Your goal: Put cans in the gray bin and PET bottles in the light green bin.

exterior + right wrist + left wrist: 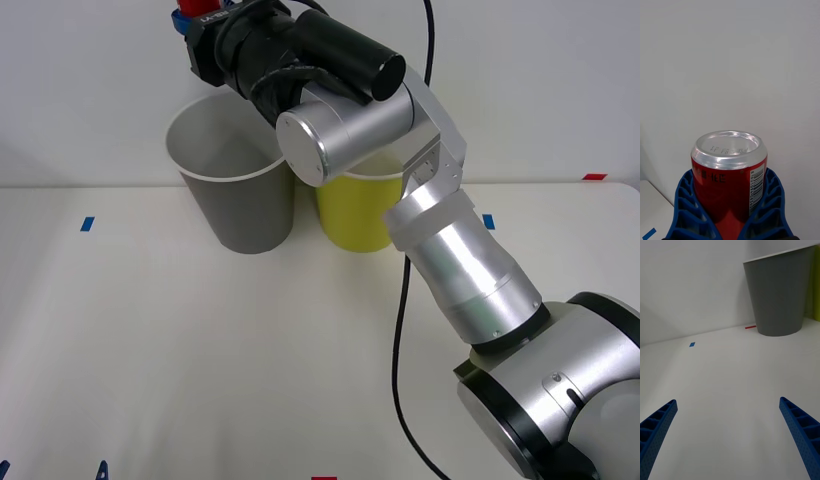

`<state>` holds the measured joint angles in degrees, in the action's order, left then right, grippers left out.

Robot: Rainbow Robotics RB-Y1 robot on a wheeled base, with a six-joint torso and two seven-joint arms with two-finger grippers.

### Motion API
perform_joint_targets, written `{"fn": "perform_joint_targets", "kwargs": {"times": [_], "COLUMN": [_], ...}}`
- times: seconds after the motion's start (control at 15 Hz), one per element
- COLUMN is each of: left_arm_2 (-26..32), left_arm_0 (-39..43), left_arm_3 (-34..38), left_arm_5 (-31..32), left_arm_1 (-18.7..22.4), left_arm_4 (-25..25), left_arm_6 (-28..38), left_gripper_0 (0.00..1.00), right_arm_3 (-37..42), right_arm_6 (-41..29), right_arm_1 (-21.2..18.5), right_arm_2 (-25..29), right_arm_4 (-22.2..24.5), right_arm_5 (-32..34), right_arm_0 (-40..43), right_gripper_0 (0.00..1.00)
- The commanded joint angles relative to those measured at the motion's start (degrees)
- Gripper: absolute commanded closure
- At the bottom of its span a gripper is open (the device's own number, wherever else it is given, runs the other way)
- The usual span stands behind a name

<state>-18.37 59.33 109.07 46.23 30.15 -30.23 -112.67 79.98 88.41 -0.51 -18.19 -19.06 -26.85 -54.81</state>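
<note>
My right gripper (200, 22) is high above the gray bin (238, 205), near its back rim, and is shut on the small red can (192, 6). In the right wrist view the can (729, 176) stands between the blue ribbed fingers (687, 210), silver end up. The light green bin (353, 215) stands just right of the gray bin, touching it and partly hidden behind my right arm. My left gripper (728, 442) is open and low over the table near its front left, facing the gray bin (778, 296). The PET bottles are out of view.
Blue tape marks (87, 223) (488, 221) and a red mark (594, 176) lie on the white table (200, 370). A black cable (402, 330) hangs along my right arm. A white wall stands behind the bins.
</note>
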Motion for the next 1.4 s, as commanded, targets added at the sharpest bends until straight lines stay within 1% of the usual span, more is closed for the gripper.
{"fn": "perform_joint_targets", "kwargs": {"times": [0.07, 0.13, 0.2, 0.27, 1.07, 1.13, 1.2, 1.27, 1.4], "left_arm_2": [0.0, 0.0, 0.0, 0.0, 0.0, 0.0, 0.0, 0.0, 0.0], "left_arm_0": [0.0, 0.0, 0.0, 0.0, 0.0, 0.0, 0.0, 0.0, 0.0], "left_arm_3": [0.0, 0.0, 0.0, 0.0, 0.0, 0.0, 0.0, 0.0, 0.0], "left_arm_5": [0.0, 0.0, 0.0, 0.0, 0.0, 0.0, 0.0, 0.0, 0.0], "left_arm_1": [0.0, 0.0, 0.0, 0.0, 0.0, 0.0, 0.0, 0.0, 0.0], "left_arm_4": [0.0, 0.0, 0.0, 0.0, 0.0, 0.0, 0.0, 0.0, 0.0], "left_arm_6": [0.0, 0.0, 0.0, 0.0, 0.0, 0.0, 0.0, 0.0, 0.0], "left_gripper_0": [0.08, 0.08, 0.08, 0.08, 0.08, 0.08, 0.08, 0.08, 0.09], "right_arm_3": [0.0, 0.0, 0.0, 0.0, 0.4, 1.2, 3.1, 7.2, 13.9], "right_arm_6": [-0.1, -0.3, -0.3, -0.3, -0.2, -0.4, -0.6, -1.0, -1.5], "right_arm_1": [-0.1, -0.2, 0.0, 0.0, 1.3, 1.3, 1.1, 0.7, 0.5], "right_arm_2": [0.0, -0.1, -0.2, -0.4, -1.0, -1.0, -0.5, 0.4, 1.8], "right_arm_4": [0.2, 0.3, 0.2, 0.2, -0.5, -0.8, -0.9, -1.0, -1.1], "right_arm_5": [0.0, 0.0, -0.1, -0.1, -0.1, -1.0, -4.2, -10.9, -20.1], "right_arm_0": [0.1, 0.1, 0.1, -0.1, 0.1, 0.2, 0.3, 0.6, 1.1], "right_gripper_0": [1.00, 0.73, 0.21, 0.00, 0.00, 0.00, 0.00, 0.00, 0.00]}}
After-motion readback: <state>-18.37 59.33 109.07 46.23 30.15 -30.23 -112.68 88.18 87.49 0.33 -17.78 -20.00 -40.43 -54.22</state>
